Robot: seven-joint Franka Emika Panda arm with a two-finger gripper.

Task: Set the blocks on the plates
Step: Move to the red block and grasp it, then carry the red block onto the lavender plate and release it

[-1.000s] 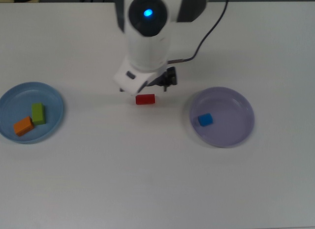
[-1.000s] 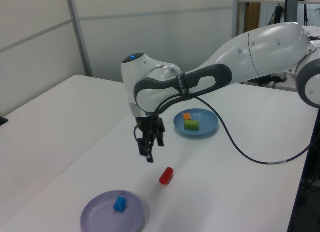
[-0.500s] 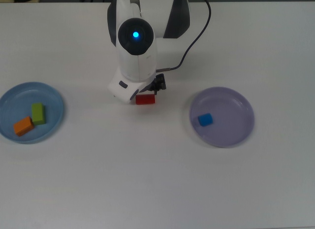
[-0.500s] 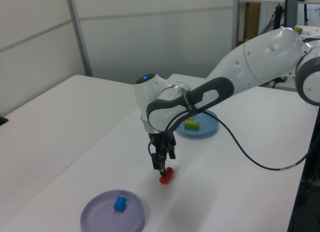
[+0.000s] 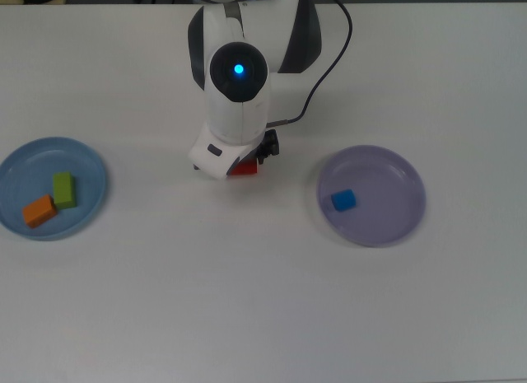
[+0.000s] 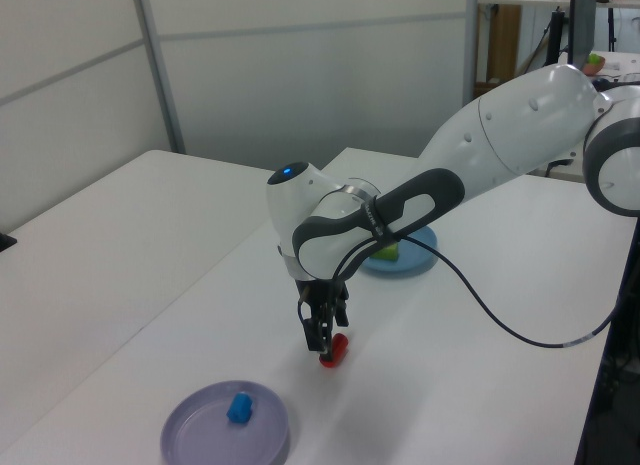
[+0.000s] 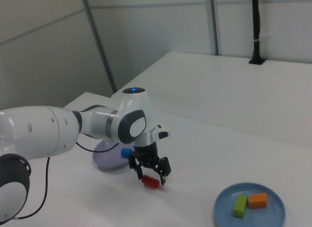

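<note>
The red block [image 7: 151, 182] lies on the white table between the two plates, partly covered by the arm in the top view [image 5: 244, 170]. My gripper [image 7: 151, 177] is lowered over it and open, one finger on each side of the block. The light blue plate [image 5: 20, 165] at the top view's left holds the green block [image 5: 63, 189] and the orange block [image 5: 39, 210]. At the top view's right, the lavender plate [image 5: 387, 177] holds the blue cube [image 5: 343, 200].
A black cable [image 5: 329, 62] runs from the arm across the table toward the top view's upper edge. The table's far edge [image 5: 412, 2] lies behind the arm's base. Bare white tabletop [image 5: 263, 301] spreads in front of the plates.
The arm came down and toward the red block. The gripper, which hung above and beside the block a second ago, now stands around it at table height.
</note>
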